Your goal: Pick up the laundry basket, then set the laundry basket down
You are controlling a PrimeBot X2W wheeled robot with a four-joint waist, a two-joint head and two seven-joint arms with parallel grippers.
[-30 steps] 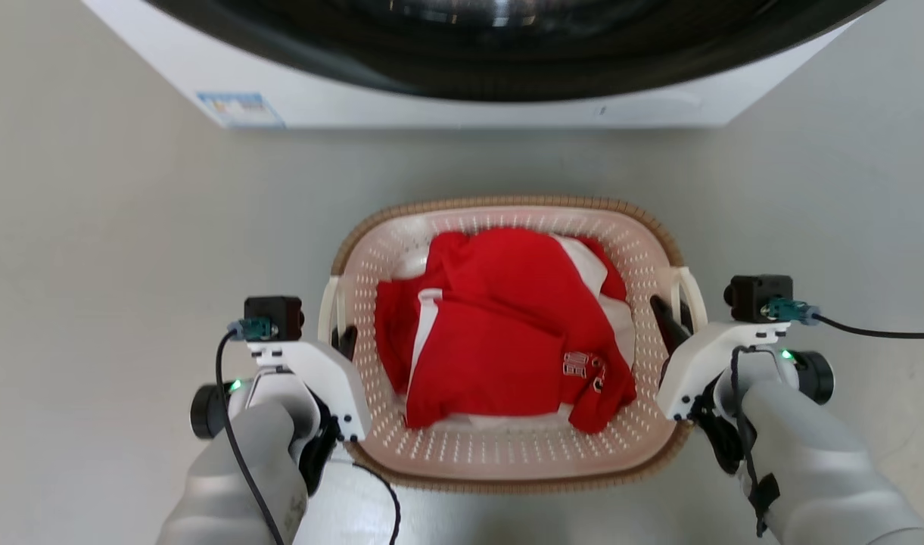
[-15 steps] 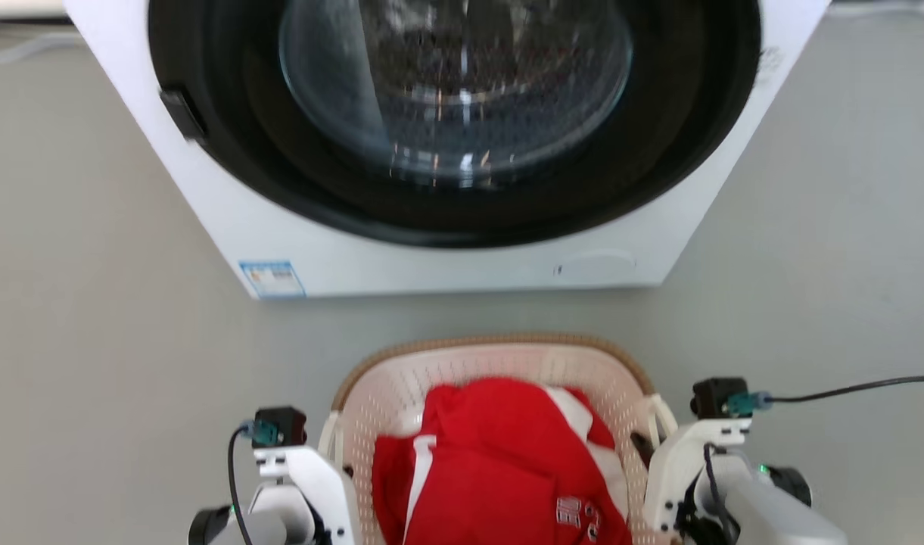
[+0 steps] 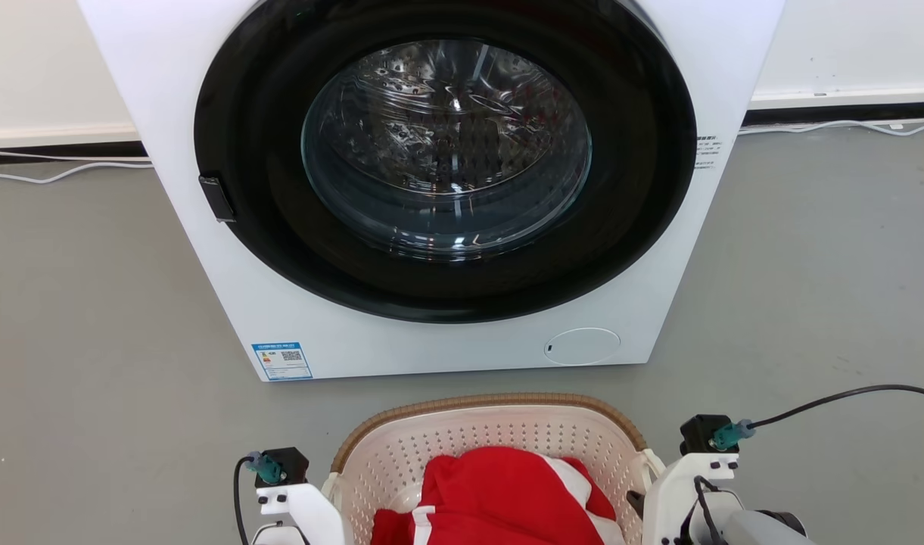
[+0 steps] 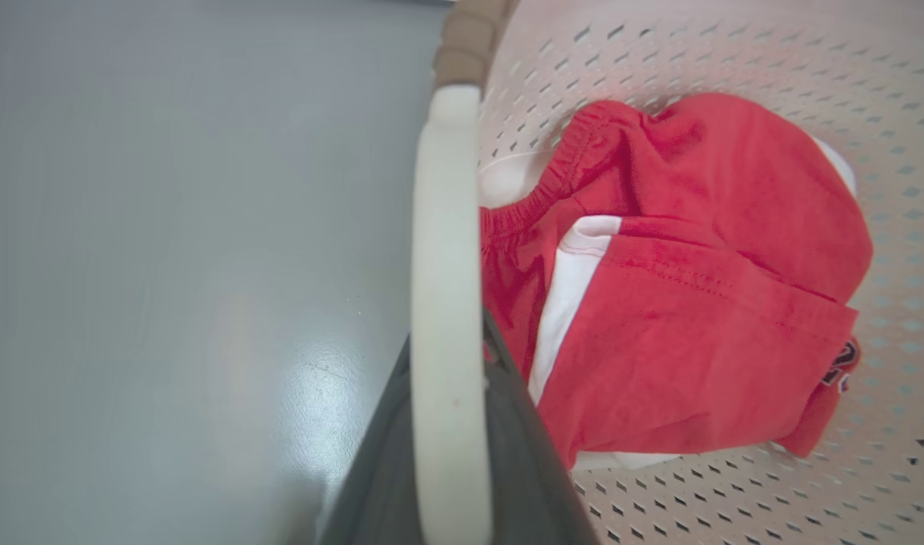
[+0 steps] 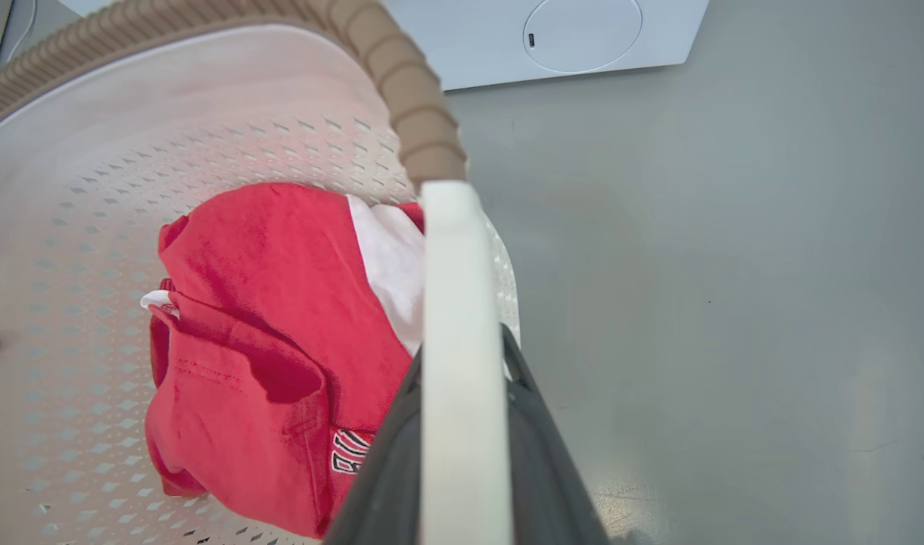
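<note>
Bright, even light all round. Highlights glint on the washer door glass, and the floor carries a soft sheen. Close up, my right fingers and the basket handle are blurred.

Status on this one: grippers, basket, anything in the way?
Left gripper shut on left handle, right gripper on right handle. Laundry basket holds red clothing. Washer stands ahead, apart from it.

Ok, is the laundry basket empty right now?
No, a red and white garment lies bunched inside the laundry basket.
</note>
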